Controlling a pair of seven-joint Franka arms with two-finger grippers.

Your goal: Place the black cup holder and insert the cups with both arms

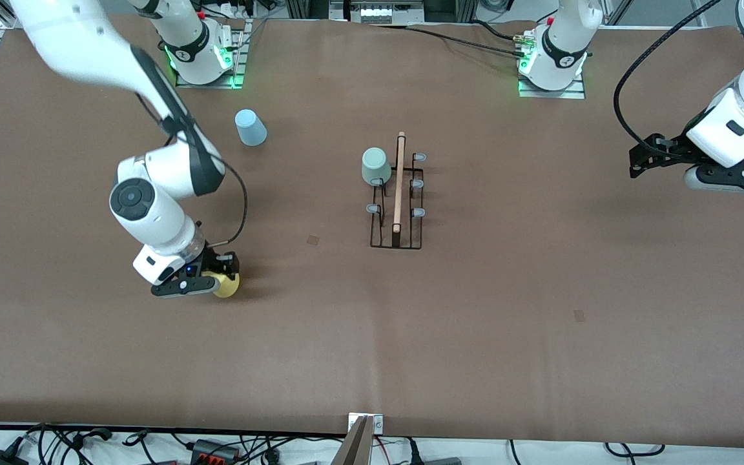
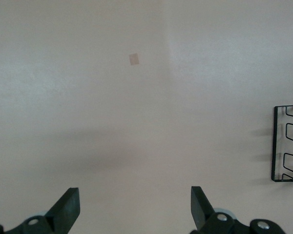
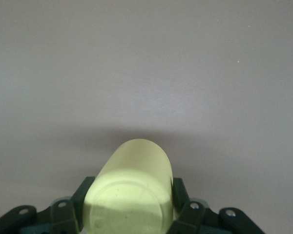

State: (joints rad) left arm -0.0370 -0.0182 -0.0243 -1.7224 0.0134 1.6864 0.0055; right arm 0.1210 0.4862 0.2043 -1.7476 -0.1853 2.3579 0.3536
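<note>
The black cup holder (image 1: pixel 398 223) stands mid-table with its wooden rod (image 1: pixel 400 181) on top. A pale green cup (image 1: pixel 376 166) sits upside down on one of its pegs, on the side toward the right arm. A light blue cup (image 1: pixel 250 127) stands upside down on the table near the right arm's base. My right gripper (image 1: pixel 222 279) is in the air above the table, shut on the yellow cup (image 1: pixel 228 285); the cup fills the space between its fingers (image 3: pixel 179 192) in the right wrist view (image 3: pixel 129 190). My left gripper (image 1: pixel 638 158) waits open and empty above the left arm's end of the table (image 2: pixel 134 195). An edge of the holder also shows in the left wrist view (image 2: pixel 285 144).
The brown table cover (image 1: pixel 475 336) carries two small tape marks (image 1: pixel 312 239) (image 1: pixel 579 315). Cables lie along the front edge (image 1: pixel 217 445) and near the arm bases. A metal bracket (image 1: pixel 359 439) sits at the middle of the front edge.
</note>
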